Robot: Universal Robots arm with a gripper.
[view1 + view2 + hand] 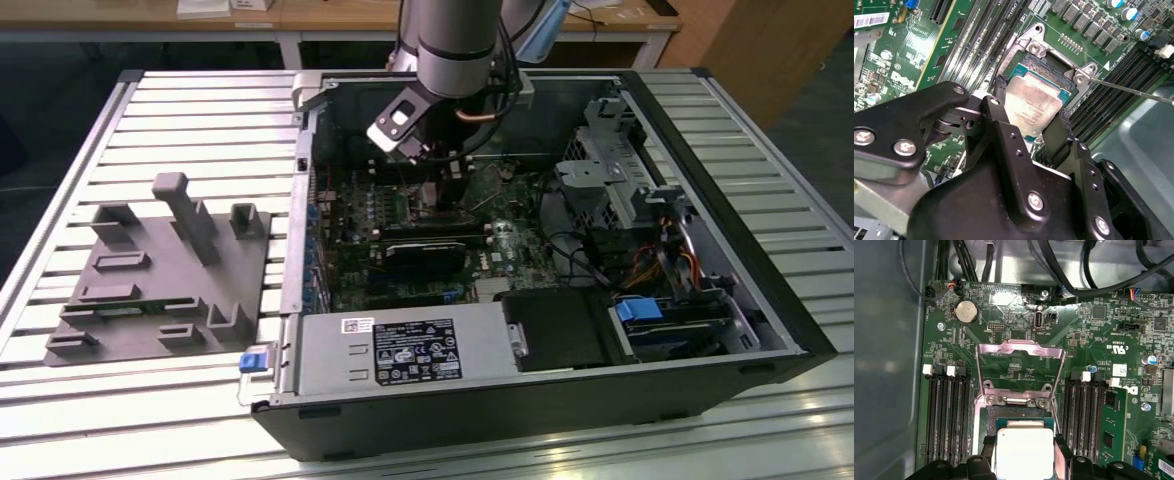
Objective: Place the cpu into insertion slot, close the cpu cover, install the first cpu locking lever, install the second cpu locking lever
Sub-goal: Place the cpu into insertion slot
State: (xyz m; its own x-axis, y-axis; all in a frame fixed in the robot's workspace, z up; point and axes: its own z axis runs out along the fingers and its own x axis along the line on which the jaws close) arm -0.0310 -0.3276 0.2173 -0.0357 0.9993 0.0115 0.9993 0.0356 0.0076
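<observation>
My gripper [441, 192] reaches down into the open computer case [787, 330] over the motherboard. In both wrist views its two black fingers [999, 90] press on opposite edges of the cpu [1036, 107], a silvery square chip. The cpu [1024, 452] sits in or just above the insertion slot [1030, 48]; I cannot tell whether it is seated. The cpu cover [1019, 346], a thin metal frame, stands flipped up and open behind the slot. A thin locking lever [1134, 91] sticks out free at one side of the socket.
Black memory slots [946, 415] flank the socket on both sides. Black cables [1069, 270] run along the board's edge. A grey parts fixture [160, 270] lies on the slatted table at the exterior view's left. The power supply [400, 350] and drive bay [654, 320] fill the case's front.
</observation>
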